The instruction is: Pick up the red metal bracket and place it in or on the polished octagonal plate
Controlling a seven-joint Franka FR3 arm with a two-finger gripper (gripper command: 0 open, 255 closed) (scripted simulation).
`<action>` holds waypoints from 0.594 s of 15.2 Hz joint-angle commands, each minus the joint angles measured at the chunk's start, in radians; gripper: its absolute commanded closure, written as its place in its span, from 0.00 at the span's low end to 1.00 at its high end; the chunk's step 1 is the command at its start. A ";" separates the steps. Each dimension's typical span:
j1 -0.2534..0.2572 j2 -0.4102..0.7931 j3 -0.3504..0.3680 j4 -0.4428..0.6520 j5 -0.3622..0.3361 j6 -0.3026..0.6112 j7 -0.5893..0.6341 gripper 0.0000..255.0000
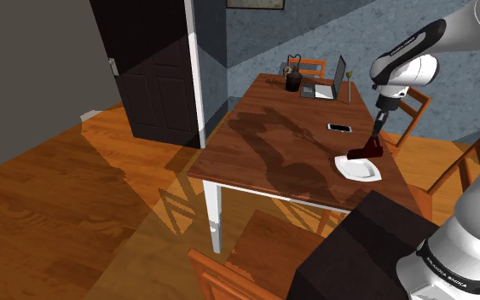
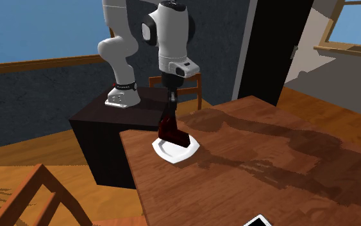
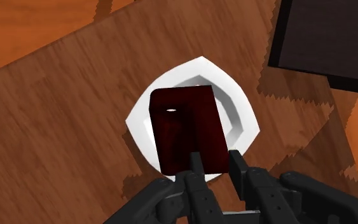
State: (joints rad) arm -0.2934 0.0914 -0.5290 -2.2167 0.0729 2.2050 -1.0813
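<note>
hand (image 3: 215, 164) pointing down, clamped on dark red bracket (image 3: 185, 130) | bracket over white plate (image 3: 244, 111) (contact unclear)

Opposing exteriors share plate (image 1: 357, 171), wrist close above

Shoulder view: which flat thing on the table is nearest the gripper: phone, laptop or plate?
The white octagonal plate: the gripper holds the dark red bracket right over it. The phone and laptop lie farther up the table.
</note>
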 commanded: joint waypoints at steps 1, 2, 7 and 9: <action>-0.019 -0.046 -0.023 -0.043 -0.032 0.004 -0.023 1.00; -0.028 -0.067 -0.034 -0.060 -0.048 0.002 -0.034 1.00; -0.032 -0.015 -0.031 -0.082 -0.011 0.067 -0.061 1.00; -0.034 0.007 -0.029 -0.090 0.006 0.093 -0.073 1.00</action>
State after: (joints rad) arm -0.3258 0.0877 -0.5586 -2.3062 0.0709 2.2887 -1.1481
